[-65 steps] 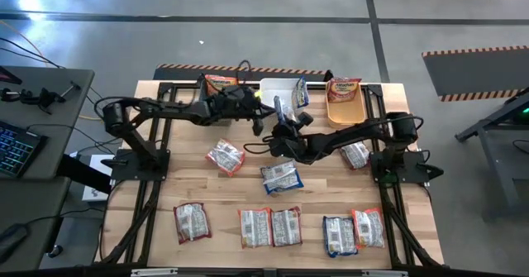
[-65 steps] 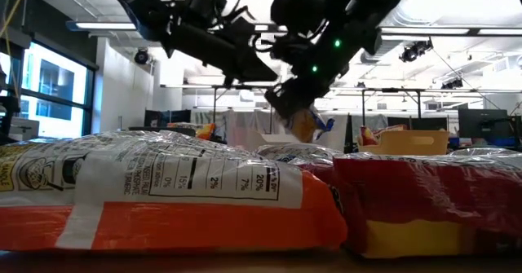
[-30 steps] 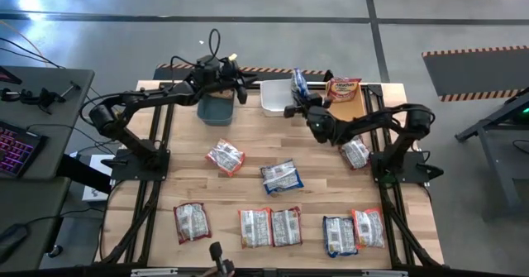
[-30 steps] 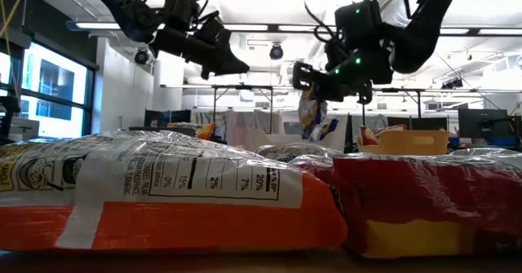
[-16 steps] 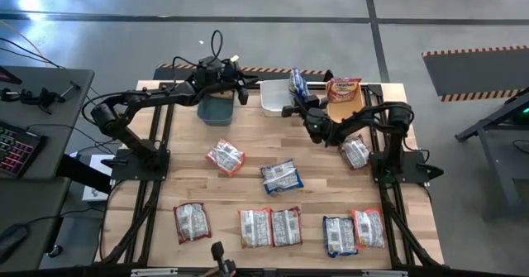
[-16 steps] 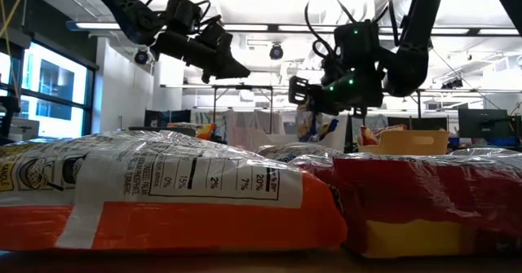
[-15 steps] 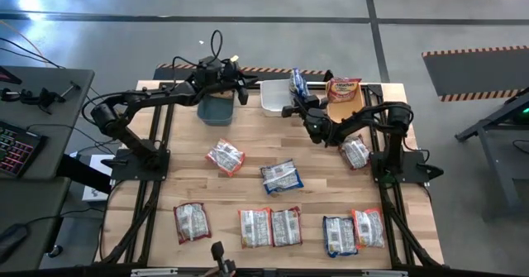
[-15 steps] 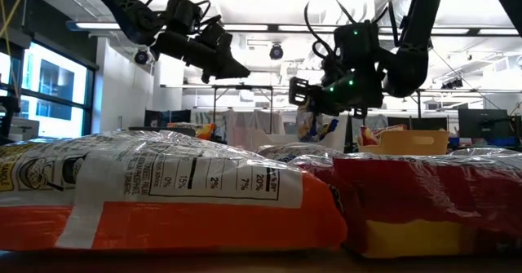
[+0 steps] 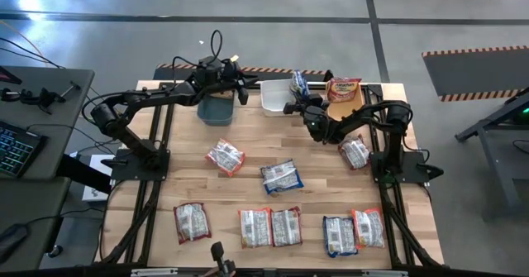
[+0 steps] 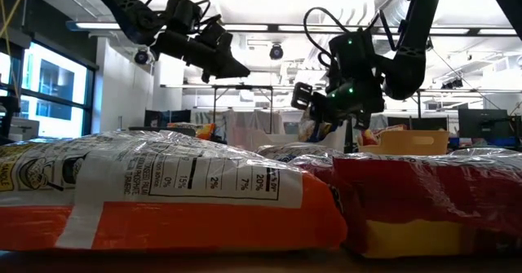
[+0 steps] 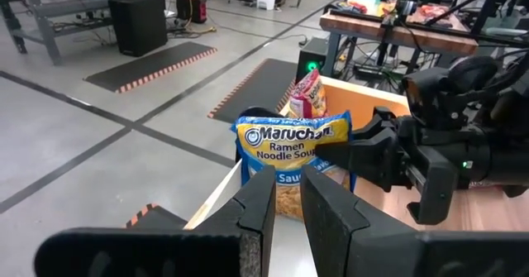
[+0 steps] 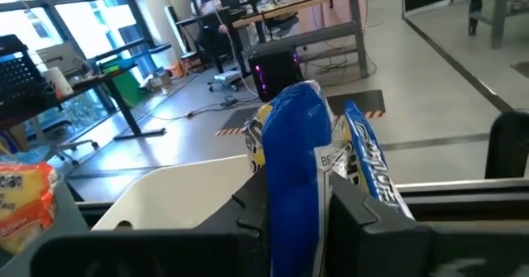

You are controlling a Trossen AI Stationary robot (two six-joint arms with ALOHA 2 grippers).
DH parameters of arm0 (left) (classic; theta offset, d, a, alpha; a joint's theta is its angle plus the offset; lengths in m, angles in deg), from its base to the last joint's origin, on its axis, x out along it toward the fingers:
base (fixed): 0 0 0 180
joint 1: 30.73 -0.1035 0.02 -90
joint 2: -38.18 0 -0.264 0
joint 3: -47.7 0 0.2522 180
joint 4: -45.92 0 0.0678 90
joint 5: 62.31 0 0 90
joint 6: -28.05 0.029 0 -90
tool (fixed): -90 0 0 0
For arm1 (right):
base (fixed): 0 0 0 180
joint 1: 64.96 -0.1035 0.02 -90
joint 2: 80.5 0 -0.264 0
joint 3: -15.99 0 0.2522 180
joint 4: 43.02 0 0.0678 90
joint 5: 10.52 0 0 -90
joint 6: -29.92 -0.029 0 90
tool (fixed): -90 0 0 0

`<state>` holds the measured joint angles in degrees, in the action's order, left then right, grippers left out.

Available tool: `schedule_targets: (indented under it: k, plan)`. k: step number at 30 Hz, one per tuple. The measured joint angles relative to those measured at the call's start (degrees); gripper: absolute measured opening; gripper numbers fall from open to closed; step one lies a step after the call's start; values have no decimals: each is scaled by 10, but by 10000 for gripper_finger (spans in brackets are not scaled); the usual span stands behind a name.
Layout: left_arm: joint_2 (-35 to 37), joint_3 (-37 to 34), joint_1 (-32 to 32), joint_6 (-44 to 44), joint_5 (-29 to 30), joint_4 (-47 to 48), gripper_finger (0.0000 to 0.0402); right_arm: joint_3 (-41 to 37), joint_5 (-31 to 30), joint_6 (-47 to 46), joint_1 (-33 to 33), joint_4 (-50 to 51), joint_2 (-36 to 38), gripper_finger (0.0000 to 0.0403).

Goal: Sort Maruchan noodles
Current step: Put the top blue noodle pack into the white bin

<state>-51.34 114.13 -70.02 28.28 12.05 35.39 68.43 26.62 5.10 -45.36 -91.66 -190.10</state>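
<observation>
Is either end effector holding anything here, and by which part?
The right end effector pinches the blue ramen packet by its side edge, over the white bin. The left end effector holds nothing.

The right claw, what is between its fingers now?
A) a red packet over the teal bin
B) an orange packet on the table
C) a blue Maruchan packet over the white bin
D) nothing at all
C: the right claw has a blue Maruchan packet between its fingers, above the white bin.
</observation>
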Motion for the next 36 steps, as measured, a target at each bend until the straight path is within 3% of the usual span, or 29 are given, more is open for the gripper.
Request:
schedule_targets:
  k: [8, 14, 20, 25, 28, 31, 33, 36]
  plan:
    - [0, 0, 0, 0, 0, 7, 48, 0, 8, -8, -3, 5, 0, 131]
    - [0, 0, 0, 0, 0, 13, 48, 0, -36, 20, -15, 1, 3, 185]
    - [0, 0, 0, 0, 0, 22, 48, 0, -36, 131, -36, -24, 39, 195]
    - [0, 0, 0, 1, 0, 26, 48, 2, -15, 186, -52, 69, 133, 195]
    - [0, 0, 0, 14, -1, 36, 48, 36, 59, 143, -31, 267, 224, 195]
    - [1, -15, -1, 11, -1, 14, 48, 128, 228, 40, 40, 558, 285, 195]
    - [1, -41, -1, -4, -1, -37, 46, 201, 333, 30, 92, 702, 286, 195]
    - [1, -82, -1, -30, -2, -124, 38, 314, 453, 69, 159, 835, 255, 195]
